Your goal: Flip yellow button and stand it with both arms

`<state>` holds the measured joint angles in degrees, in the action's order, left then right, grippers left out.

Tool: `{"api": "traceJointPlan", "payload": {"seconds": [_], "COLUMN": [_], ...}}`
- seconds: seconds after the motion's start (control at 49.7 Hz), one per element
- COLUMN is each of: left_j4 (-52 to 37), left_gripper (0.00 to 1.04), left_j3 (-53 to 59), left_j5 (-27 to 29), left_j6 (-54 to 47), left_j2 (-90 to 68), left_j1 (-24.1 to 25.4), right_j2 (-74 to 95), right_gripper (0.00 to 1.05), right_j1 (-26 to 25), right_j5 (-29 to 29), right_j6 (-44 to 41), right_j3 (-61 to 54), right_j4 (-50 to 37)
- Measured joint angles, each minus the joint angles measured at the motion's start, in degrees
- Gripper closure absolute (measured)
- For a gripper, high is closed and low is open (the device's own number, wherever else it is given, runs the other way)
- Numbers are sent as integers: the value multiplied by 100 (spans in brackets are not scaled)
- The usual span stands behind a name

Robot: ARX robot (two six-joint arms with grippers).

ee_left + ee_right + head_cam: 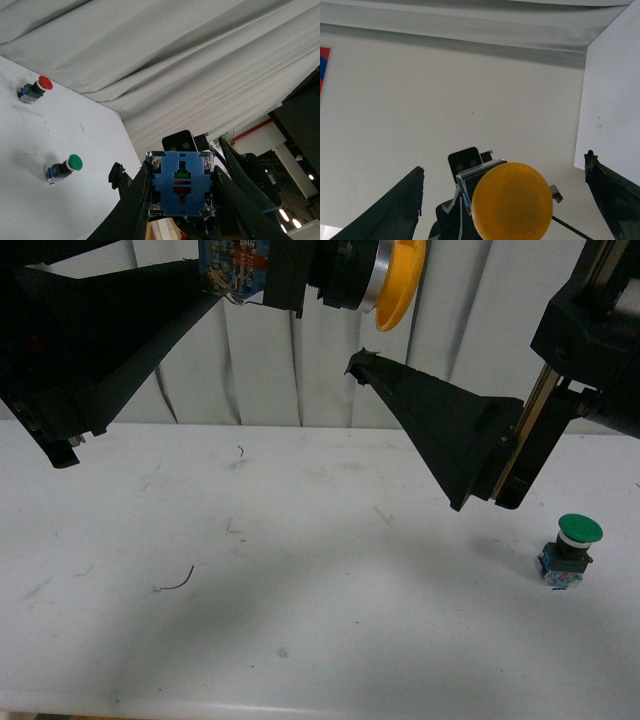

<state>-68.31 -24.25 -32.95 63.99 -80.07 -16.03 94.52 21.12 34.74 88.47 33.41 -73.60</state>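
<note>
No readable text, number or brand in any view. On the yellow button [172, 192], the blue base end shows you a green bar [181, 175] and a red bar [181, 183], no characters. Front view: fine print [228, 265] on that base, too blurred. The red-and-blue patch [323, 65] shows no lettering.

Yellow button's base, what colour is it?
The yellow button has a blue base with green and red marks; clearest in left wrist view.
</note>
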Motion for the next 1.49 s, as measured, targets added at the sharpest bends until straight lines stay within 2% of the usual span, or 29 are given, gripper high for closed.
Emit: {"api": "traceJointPlan", "payload": {"seconds": [0.101, 0.141, 0.342, 0.423, 0.725, 0.805, 1.087, 1.128, 1.228, 1.289, 1.49], "left_j4": [4, 11, -7, -2, -7, -31, -114, -138, -184, -284, 131], "left_gripper": [75, 75, 75, 75, 74, 63, 11, 6, 8, 7, 7], "left_j3": [0, 0, 0, 0, 0, 0, 22, 33, 66, 105, 232], "left_j5": [0, 0, 15, 17, 15, 7, 22, 37, 162, 372, 332], "left_j6": [-2, -2, -15, -24, -33, -20, 13, 15, 92, 166, -98], "left_j2": [7, 9, 9, 17, 20, 20, 20, 20, 15, -13, 267], "left_j1": [2, 0, -22, -37, -17, 2, 28, 39, 216, 518, 1182], "right_j2": [-15, -20, -48, -63, -83, -83, -94, -94, -94, -96, -133], "right_gripper": [17, 30, 61, 67, 68, 68, 68, 68, 68, 68, 68], "right_j1": [28, 70, 70, 68, 63, 63, 63, 63, 61, 57, 55], "right_j5": [7, 22, 35, 35, 33, 33, -2, -4, -13, -37, -79], "right_j6": [0, -4, -70, -125, -175, -181, -195, -195, -195, -195, -195], "right_j3": [17, 17, -2, -22, -37, -37, -37, -37, -37, -39, -48], "right_j4": [-7, -7, 33, 37, 44, 35, 17, 20, 15, 17, 11]}}
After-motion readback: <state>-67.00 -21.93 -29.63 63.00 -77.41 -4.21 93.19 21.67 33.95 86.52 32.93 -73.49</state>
